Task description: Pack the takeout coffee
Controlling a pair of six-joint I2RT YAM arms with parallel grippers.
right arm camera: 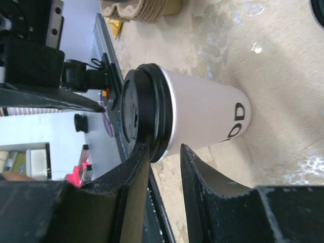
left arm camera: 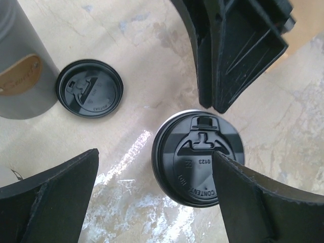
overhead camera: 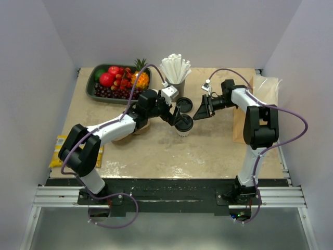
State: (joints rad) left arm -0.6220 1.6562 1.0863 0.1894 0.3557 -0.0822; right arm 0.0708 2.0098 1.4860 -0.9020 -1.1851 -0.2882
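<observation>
Takeout coffee (overhead camera: pixel 183 125): white cup, upright at mid-table (overhead camera: pixel 156 151), black lid (left arm camera: pixel 200 159) on; spare lid (left arm camera: pixel 89 88) lay apart, beside the grey straw cup (overhead camera: pixel 176 86). Left gripper (left arm camera: pixel 155 153) hung over the cup with jaws wide, one finger over the lid, the other off to one side and neither touching; right gripper (right arm camera: pixel 164 148) stood narrow at the lid's rim, and whether it pinched that rim could not be told. Step judged: lidding finished, pick-up in hand; next move would call for the right gripper to back clear and the left to close on the cup wall below the lid, gently, before carrying it to the pulp carrier (right arm camera: pixel 134 9).
</observation>
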